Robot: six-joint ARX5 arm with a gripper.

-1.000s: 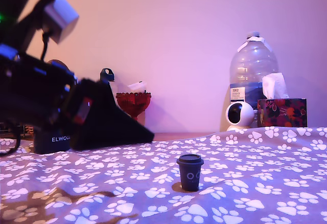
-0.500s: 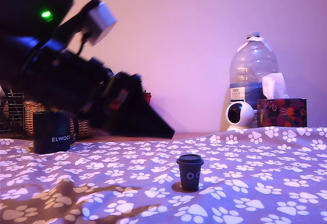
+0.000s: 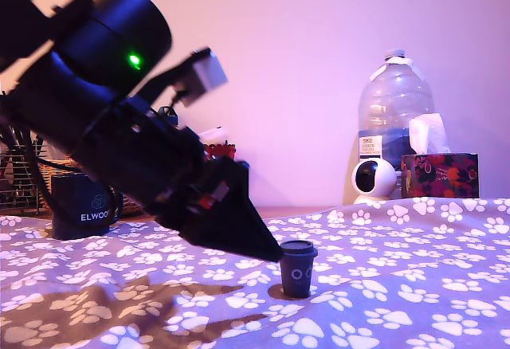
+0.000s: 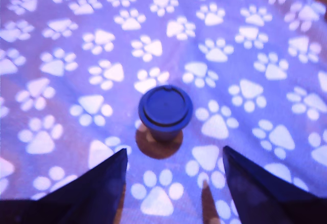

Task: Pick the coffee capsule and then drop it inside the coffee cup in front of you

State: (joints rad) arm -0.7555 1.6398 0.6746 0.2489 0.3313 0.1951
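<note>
The coffee capsule point(image 3: 296, 268), a tiny navy tub with a dark lid, stands upright on the paw-print cloth; the wrist view shows its round blue lid point(image 4: 165, 107) from above. My gripper point(image 3: 272, 251) reaches down from the exterior view's left, its tip just beside the capsule's rim. In the wrist view the gripper point(image 4: 173, 155) is open, its two dark fingers spread wide on either side of the capsule and short of it. The coffee cup point(image 3: 84, 206), a dark mug lettered "ELWOOD", stands at the exterior view's far left, partly hidden behind the arm.
A large water bottle point(image 3: 394, 118), a round white camera point(image 3: 373, 179) and a tissue box point(image 3: 440, 174) stand at the exterior view's right rear. A wire basket point(image 3: 20, 178) sits behind the cup. The paw-print cloth point(image 3: 398, 285) covers the surface.
The arm has swung from the exterior view's left toward the capsule and dipped down, so its tip now sits beside the capsule. The capsule and cup have not moved.
</note>
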